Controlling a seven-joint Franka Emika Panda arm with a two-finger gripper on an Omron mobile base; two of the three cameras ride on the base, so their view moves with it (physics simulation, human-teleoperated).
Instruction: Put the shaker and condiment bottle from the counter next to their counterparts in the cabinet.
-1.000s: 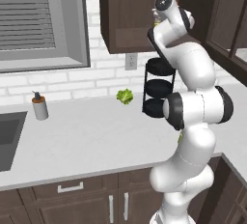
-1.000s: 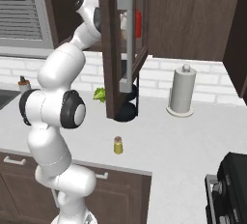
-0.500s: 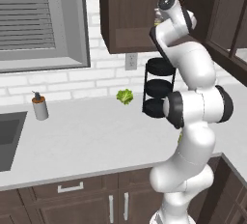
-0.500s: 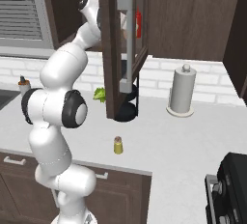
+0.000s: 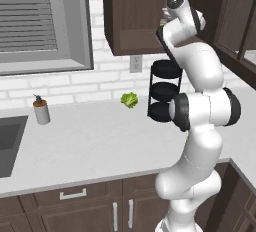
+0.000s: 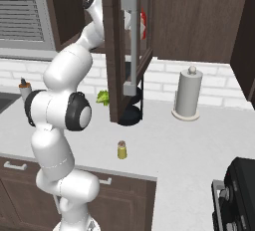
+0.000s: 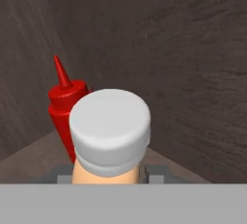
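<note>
Where wood-grain walls meet, round-capped condiment bottle [image 7: 110, 136] fronts cone-tipped red bottle [image 7: 62, 103].

Grey soap dispenser [image 5: 41, 111] near sink [image 5: 9, 142]. Lettuce [image 5: 129, 99] beside black 3-tier rack [image 5: 163, 91]. Paper-towel roll [image 6: 188, 93] upright. Stove corner [image 6: 238, 195].

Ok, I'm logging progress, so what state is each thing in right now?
Condiment bottle: upright inside the cabinet, capped, between the gripper's fingers.
Red bottle: upright in the cabinet, just beside the condiment bottle.
Shaker: upright on the counter.
Cabinet door: open.
</note>
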